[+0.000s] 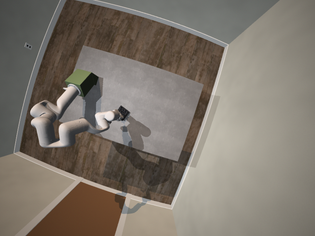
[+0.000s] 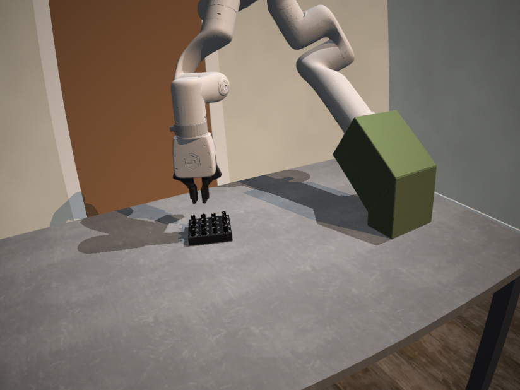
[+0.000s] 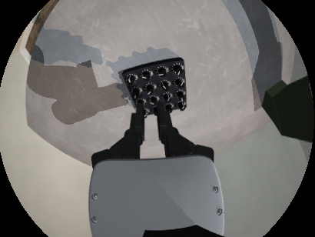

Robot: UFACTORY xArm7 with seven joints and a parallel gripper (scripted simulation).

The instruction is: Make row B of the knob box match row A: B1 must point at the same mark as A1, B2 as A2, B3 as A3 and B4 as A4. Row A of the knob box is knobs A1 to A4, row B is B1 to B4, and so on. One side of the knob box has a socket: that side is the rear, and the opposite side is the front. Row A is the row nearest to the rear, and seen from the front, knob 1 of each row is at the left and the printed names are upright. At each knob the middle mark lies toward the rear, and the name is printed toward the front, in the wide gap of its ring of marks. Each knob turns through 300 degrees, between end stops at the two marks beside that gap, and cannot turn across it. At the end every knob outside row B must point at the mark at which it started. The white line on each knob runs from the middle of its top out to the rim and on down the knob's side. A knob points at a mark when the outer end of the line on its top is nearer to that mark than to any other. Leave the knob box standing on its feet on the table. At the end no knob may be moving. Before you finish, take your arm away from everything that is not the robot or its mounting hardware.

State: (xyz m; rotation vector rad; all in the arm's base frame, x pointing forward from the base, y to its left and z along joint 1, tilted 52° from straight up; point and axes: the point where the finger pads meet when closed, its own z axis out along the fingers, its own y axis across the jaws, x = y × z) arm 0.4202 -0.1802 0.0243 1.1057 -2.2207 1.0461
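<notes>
In the exterior view, the knob box (image 1: 124,112) (image 2: 209,238) (image 3: 157,82) sits on the desk (image 1: 157,94) (image 2: 268,301) (image 3: 215,115), just left of the frame's middle. The claw (image 2: 199,201) (image 3: 150,110) hangs above it, apart from it. The block (image 1: 78,76) (image 2: 394,176) (image 3: 293,109) stands at the right, carrying the arm's base end. A door (image 1: 78,210) (image 2: 125,96) lies behind the desk, at upper left.

Printed names on the knob box (image 1: 123,113) (image 2: 209,238) (image 3: 154,85) too small to read, some knobs behind the pincer (image 2: 199,201) (image 3: 151,109)
</notes>
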